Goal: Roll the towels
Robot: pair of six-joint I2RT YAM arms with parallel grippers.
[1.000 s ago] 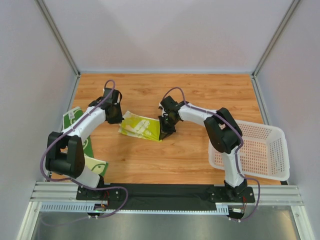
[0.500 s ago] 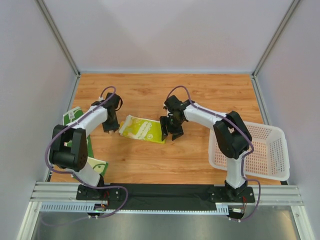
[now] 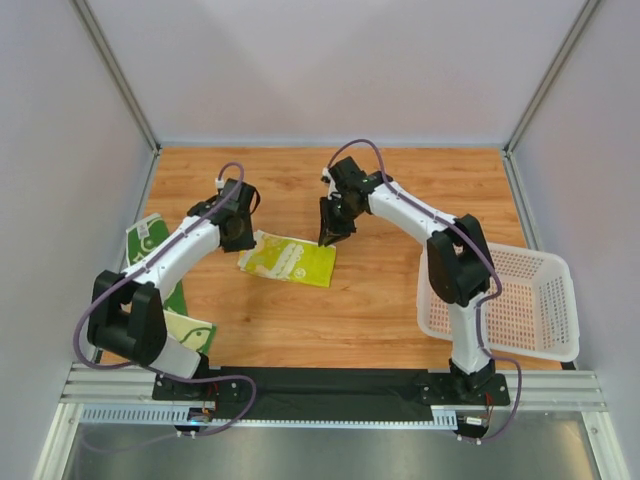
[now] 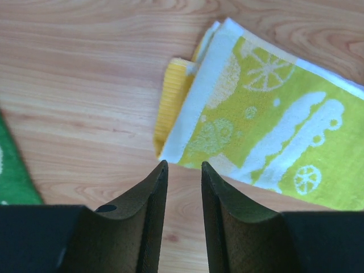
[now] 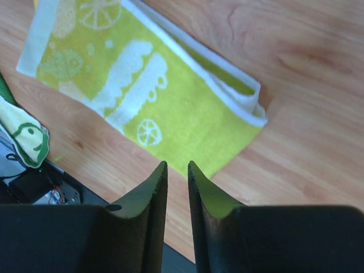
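Two claws hang over the middle of the table point(image 3: 430, 180), one at each end of the pale yellow towel point(image 3: 290, 262). Your left claw point(image 4: 183, 168) has its fingers point(image 4: 149, 199) spread only a little, with bare wood showing in the slit between them. Its tips sit just beside the towel's left end, and they are clear above the table.

Your right claw point(image 5: 177, 166) is likewise parted by a narrow slit and grips nothing. It points down at the towel's far right corner, the tips just off the cloth's edge.

The pale yellow towel lies flat, folded in layers, its white border and yellow-green prints facing up. It is not yet rolled.

The dark green towel point(image 3: 176, 296) lies at the left edge of the table, partly hidden under your left arm, well apart from both claws. Its cream prints show near the arm's base.

The white perforated basket point(image 3: 560, 270) stands at the right edge, beside your right arm.
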